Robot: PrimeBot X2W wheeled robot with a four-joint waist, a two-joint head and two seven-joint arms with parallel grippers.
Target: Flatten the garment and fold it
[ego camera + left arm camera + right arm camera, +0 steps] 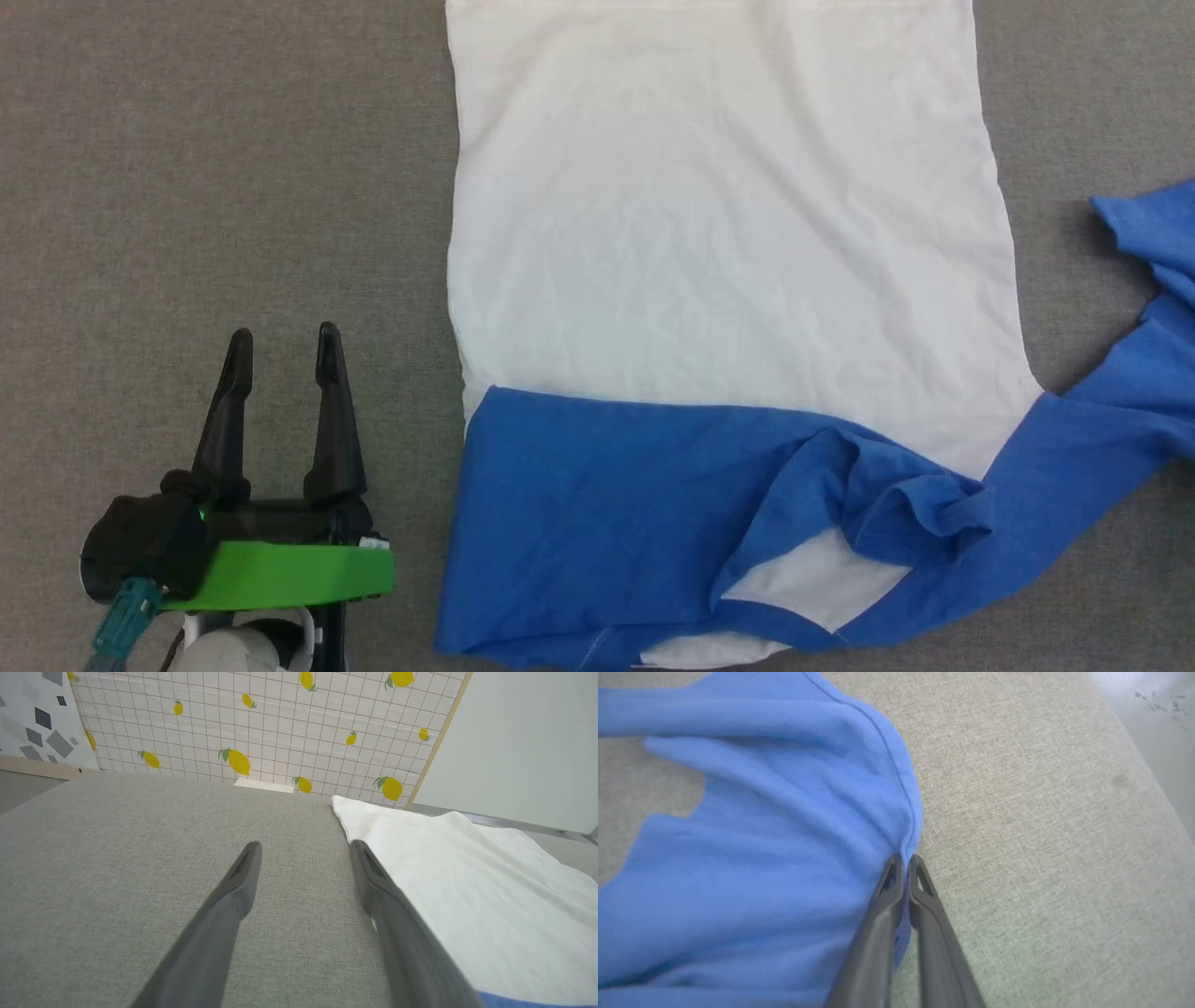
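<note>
One white T-shirt (728, 233) with blue sleeves lies mostly flat on the grey surface (233, 187), near end rumpled; the right gripper (906, 859) pinches its blue edge, the left gripper (284, 336) gapes beside it.

A staged indoor test area, of the sort set up in a lab, is suggested rather than a lived-in home. A broad work surface (117, 868) is covered in plain grey woven fabric, and behind it a lemon-printed grid backdrop (280, 723) is hung beside a panel of grey geometric shapes (32, 723). A bare pale wall (523, 742) and a smooth grey floor (1157, 728) are seen around it.
</note>
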